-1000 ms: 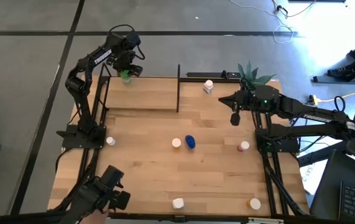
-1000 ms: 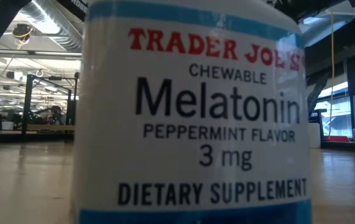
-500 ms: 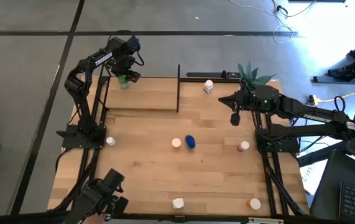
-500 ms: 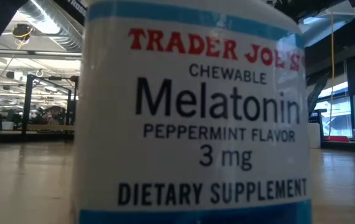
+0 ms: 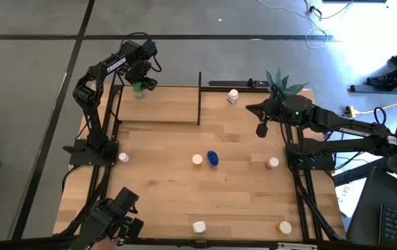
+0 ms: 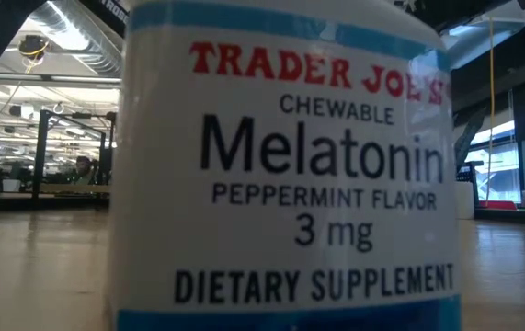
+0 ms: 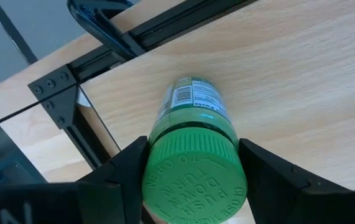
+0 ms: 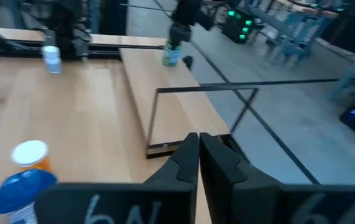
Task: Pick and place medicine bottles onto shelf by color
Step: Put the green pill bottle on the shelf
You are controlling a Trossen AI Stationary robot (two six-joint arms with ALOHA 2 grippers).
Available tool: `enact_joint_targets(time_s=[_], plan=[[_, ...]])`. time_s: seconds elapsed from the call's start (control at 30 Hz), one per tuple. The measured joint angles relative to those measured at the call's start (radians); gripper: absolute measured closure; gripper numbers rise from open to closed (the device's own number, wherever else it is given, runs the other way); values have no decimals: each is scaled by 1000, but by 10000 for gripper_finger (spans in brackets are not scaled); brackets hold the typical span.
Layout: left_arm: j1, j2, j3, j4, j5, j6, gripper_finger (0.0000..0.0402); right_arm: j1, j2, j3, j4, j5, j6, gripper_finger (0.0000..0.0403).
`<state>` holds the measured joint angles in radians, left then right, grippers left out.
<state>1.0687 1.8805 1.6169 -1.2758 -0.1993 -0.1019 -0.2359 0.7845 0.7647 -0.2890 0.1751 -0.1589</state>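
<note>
Eight medicine bottles (image 5: 213,158) show from above: one green, one blue, six white. There is one shelf (image 5: 160,104), one plant (image 5: 279,82) and two arms.

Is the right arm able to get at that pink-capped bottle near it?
Probably yes. The right gripper, shut and empty, hangs above bare table, and the pink-capped bottle stands alone close to that arm's base, with nothing between them.

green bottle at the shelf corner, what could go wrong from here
The left gripper holds the green bottle by its cap, close to the shelf corner and a black post. Released off-level, it might tip, or roll off the nearby edge. The fingers could also clip that post when backing out.
</note>
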Motion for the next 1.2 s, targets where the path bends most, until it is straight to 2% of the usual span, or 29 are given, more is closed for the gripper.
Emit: enact_joint_targets(time_s=[0.1,1.2], plan=[[0,0,0,-14,1,0,201,0,0,0,0,-44,-2,385],[0,0,2,-19,2,-26,192,0,0,0,0,-45,-3,385]])
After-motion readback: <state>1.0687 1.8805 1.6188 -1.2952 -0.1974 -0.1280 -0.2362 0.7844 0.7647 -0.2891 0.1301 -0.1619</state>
